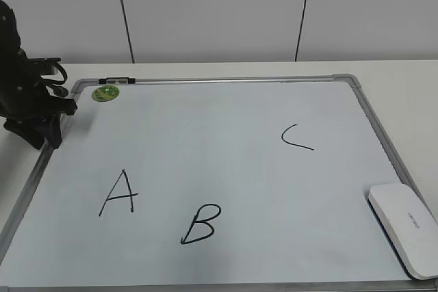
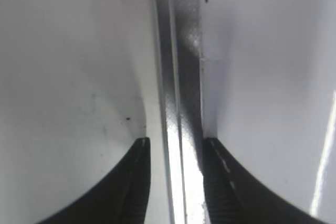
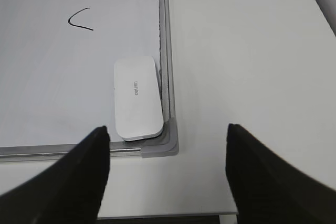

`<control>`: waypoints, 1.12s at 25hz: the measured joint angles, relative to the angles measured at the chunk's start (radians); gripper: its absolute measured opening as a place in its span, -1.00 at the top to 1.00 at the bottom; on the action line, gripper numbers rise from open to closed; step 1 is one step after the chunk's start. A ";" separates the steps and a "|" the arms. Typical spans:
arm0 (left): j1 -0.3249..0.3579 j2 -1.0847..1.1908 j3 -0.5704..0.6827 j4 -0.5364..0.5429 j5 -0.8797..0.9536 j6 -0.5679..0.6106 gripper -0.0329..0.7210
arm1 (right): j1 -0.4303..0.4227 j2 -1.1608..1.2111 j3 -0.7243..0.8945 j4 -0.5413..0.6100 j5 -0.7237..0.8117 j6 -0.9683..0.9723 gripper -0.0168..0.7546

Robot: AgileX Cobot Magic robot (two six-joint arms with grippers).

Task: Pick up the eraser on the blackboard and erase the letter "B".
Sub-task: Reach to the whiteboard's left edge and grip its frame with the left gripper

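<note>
The blackboard (image 1: 226,162) lies flat on the table, with the black letter "B" (image 1: 200,224) near its front edge. The white eraser (image 1: 404,237) lies on the board's near right corner and also shows in the right wrist view (image 3: 136,98). My right gripper (image 3: 167,128) is wide open and empty, hovering above the board's corner cap and the table just short of the eraser; it is out of the exterior view. My left gripper (image 1: 48,135) rests at the board's left edge. Its jaws (image 2: 176,145) are narrowly apart, straddling the metal frame (image 2: 181,77).
The letters "A" (image 1: 120,193) and "C" (image 1: 296,137) are also on the board; "C" shows in the right wrist view (image 3: 80,19). A round green magnet (image 1: 106,92) sits at the far left corner. White table (image 3: 247,66) lies right of the board, and a wall stands behind.
</note>
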State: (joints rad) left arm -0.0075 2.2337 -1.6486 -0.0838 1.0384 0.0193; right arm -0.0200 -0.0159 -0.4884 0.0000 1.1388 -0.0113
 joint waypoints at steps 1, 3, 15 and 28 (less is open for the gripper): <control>0.000 0.000 0.000 0.000 0.000 0.000 0.27 | 0.000 0.000 0.000 0.000 0.000 0.000 -0.38; 0.000 0.000 0.000 0.000 0.000 0.000 0.27 | 0.000 0.000 0.000 0.000 0.000 0.000 -0.38; 0.000 0.000 0.000 -0.008 0.000 0.000 0.49 | 0.000 0.000 0.000 0.000 0.000 0.000 -0.37; 0.004 0.000 0.000 -0.010 0.002 0.000 0.83 | 0.000 0.000 0.000 0.000 0.000 0.000 -0.38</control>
State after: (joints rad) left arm -0.0036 2.2337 -1.6486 -0.0939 1.0403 0.0193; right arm -0.0200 -0.0159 -0.4884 0.0000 1.1388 -0.0113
